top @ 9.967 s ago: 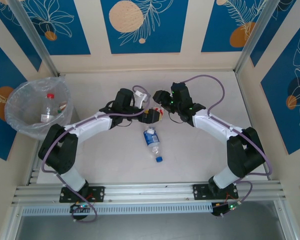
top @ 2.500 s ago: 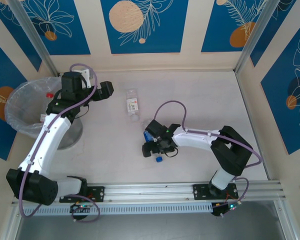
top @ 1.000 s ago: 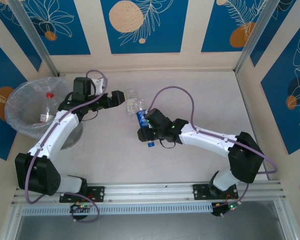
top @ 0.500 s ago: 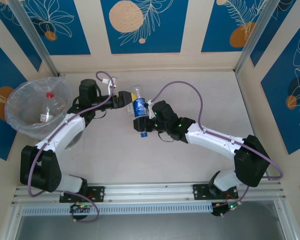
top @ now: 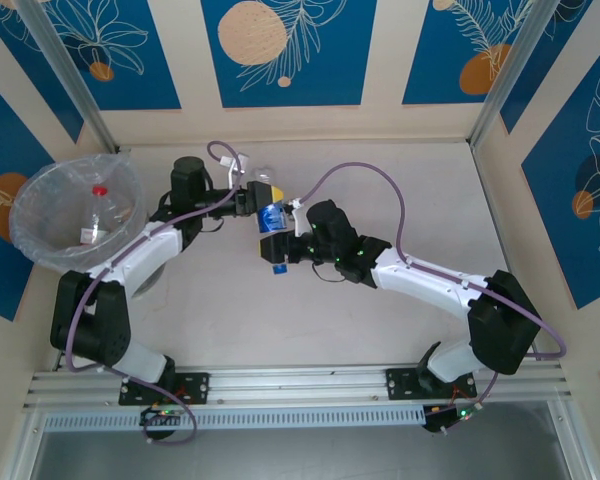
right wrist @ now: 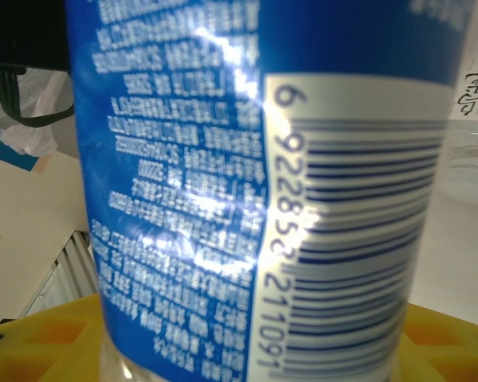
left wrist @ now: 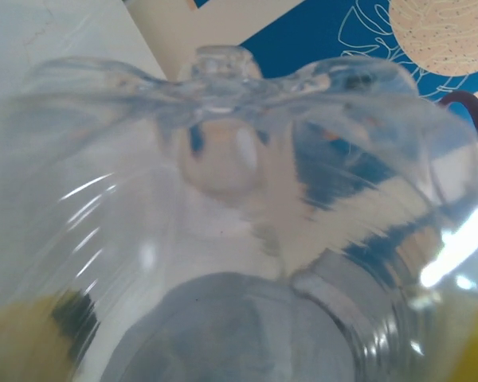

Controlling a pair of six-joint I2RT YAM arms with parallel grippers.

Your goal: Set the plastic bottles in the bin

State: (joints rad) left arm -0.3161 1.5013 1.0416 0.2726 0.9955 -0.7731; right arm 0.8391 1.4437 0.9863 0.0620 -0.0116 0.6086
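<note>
While right hand (top: 285, 250) grips the blue-labelled bottle (top: 271, 222), left hand (top: 259, 195) gapes wide at its base.

We've got a clear bottle (top: 271, 225) with a blue label (right wrist: 183, 159) and a white barcode patch (right wrist: 358, 223). Its cap (top: 278, 267) is blue too.

A pale bench (top: 420, 190) sits between cream walls (top: 185, 60) carrying blue panels (top: 320, 60) (white leaves, orange discs), aluminium posts (top: 68, 75) at the back corners.
</note>
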